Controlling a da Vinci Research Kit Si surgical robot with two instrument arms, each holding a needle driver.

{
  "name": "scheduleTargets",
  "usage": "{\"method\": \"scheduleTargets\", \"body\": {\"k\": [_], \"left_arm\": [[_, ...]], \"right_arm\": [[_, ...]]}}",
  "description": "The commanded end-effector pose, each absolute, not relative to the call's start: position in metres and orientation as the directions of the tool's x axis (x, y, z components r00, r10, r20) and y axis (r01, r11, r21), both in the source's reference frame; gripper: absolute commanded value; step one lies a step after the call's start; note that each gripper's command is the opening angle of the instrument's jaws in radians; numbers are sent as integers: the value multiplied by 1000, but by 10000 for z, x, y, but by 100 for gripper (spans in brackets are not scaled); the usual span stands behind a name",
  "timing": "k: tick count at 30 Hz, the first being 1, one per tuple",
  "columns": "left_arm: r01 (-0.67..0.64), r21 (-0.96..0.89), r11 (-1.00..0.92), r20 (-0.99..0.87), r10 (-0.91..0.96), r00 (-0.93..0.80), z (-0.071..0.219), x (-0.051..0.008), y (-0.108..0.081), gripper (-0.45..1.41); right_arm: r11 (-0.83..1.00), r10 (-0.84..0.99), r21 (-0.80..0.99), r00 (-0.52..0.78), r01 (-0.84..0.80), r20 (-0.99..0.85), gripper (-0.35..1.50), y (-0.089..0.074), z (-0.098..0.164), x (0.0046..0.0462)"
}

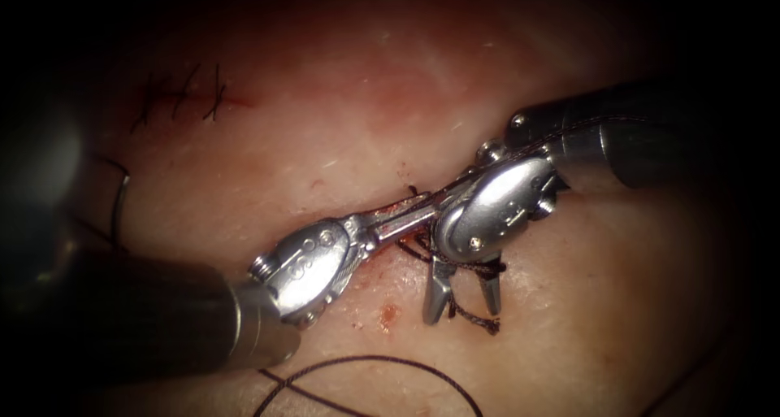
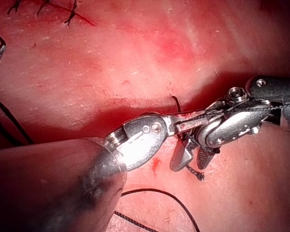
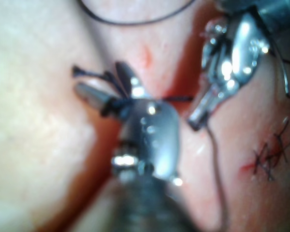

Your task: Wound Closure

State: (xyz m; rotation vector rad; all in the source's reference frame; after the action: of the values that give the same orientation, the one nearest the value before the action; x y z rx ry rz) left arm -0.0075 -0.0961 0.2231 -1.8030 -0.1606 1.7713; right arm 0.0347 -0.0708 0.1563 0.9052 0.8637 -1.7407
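The right arm's end effector (image 1: 461,297) is seen over the cut (image 1: 390,258) in the tissue (image 1: 341,100), its two jaws spread apart and pointing down toward the lower edge of the endoscope view. Dark thread (image 1: 475,267) is wrapped across the base of these jaws, and a short frayed thread end (image 1: 479,321) trails between and just below the tips; nothing is pinched between them.

The left arm's end effector (image 1: 406,218) reaches in from the lower left, its long axis running up and to the right along the cut, the tip lying against the right tool's wrist. Its jaws appear closed, and whether thread is held there cannot be told.

The knot site lies directly under the right tool, so that arm is the nearer. A loose loop of thread (image 1: 366,368) lies on the tissue below. The curved needle (image 1: 120,210) is judged to be the thin arc resting well apart at the far left, held by neither tool. Finished stitches (image 1: 183,96) sit at the upper left.
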Motion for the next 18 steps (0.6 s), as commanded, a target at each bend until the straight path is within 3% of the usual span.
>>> {"method": "scheduleTargets", "body": {"k": [1, 4, 6, 17, 18], "left_arm": [[-320, -492, -810, -867, 487, 101, 2235, -79, -970, -45], [-324, -493, -807, -867, 488, 103, 2235, -74, -967, -45], [-329, -495, -805, -866, 490, 103, 2235, -69, -964, -45], [-338, -495, -800, -865, 489, 111, 2237, -68, -959, -45], [-339, -495, -800, -866, 488, 111, 2237, -69, -959, -45]], "right_arm": [[-320, -403, -142, -271, 937, -874, 54, -715, 1566, 354], [-332, -373, -160, -285, 930, -883, 19, -716, 1563, 354], [-314, -328, -206, -310, 927, -892, 12, -720, 1557, 352], [-309, -298, -225, -319, 924, -900, 51, -747, 1550, 336], [-308, -305, -209, -304, 928, -902, 68, -749, 1549, 335]]}}
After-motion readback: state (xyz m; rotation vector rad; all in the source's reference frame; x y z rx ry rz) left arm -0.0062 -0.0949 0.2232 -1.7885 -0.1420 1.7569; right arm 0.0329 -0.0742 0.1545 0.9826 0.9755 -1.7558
